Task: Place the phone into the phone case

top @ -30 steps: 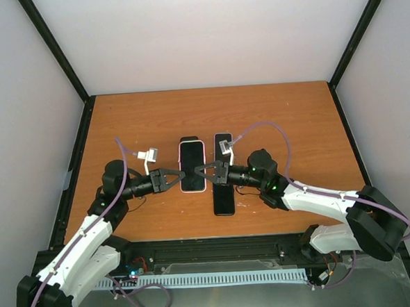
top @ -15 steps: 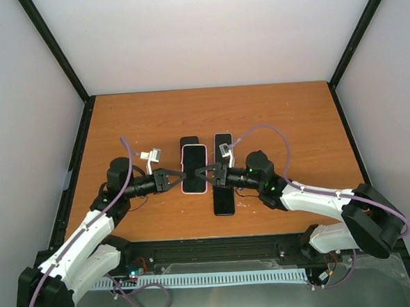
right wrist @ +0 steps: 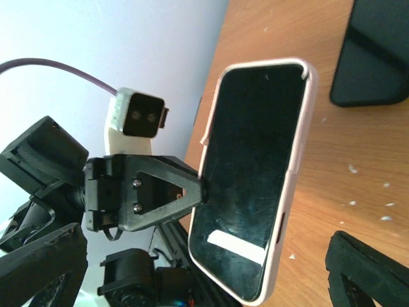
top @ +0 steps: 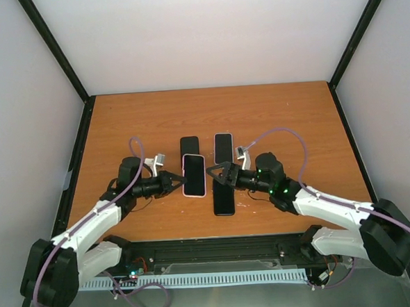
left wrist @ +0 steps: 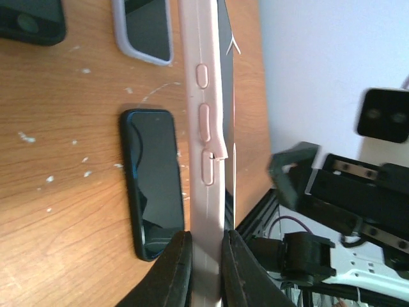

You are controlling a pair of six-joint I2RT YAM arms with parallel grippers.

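A dark-screened phone (right wrist: pixel 255 173) sits inside the rim of a pink phone case (top: pixel 194 175), raised on edge above the table. My left gripper (top: pixel 179 181) is shut on the case's left edge. In the left wrist view the case (left wrist: pixel 204 128) runs edge-on up from between the fingertips (left wrist: pixel 176 268) of my left gripper (left wrist: pixel 203 268). My right gripper (top: pixel 212 174) stands open just right of the case, touching nothing. In the right wrist view its fingers (right wrist: pixel 367 275) spread wide around nothing, with the phone beyond. A small flap (right wrist: pixel 206 137) of the case lifts at one corner.
A black phone (top: pixel 189 145) and a pale-cased phone (top: pixel 223 147) lie on the table behind the grippers. Another black phone (top: pixel 223 197) lies under the right gripper, also seen as the black phone (left wrist: pixel 153 182). Black frame rails edge the table (top: pixel 293 120).
My right gripper has opened wide and drawn back to the right, off the cased phone. My left gripper has closed on the case's edge and shifted slightly right and nearer with it.
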